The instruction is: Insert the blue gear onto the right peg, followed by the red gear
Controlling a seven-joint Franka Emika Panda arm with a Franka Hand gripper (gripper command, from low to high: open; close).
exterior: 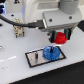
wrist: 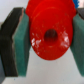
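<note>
Red gear (wrist: 49, 36) fills wrist view, clamped between teal pads (wrist: 22, 42) of hand (exterior: 59, 38), bore facing camera. Below and toward exterior view's left, blue gear (exterior: 51, 52) sits on plate (exterior: 33, 58) on white worktop (exterior: 15, 70); red gear hangs just above, off-centre.

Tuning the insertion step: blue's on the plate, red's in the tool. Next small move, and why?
Probably carry the red gear sideways until its hole sits over the blue gear, then lower. The tool grips the red gear between its pads, and in the exterior view it hangs above and to the right of the blue gear on the plate.
</note>
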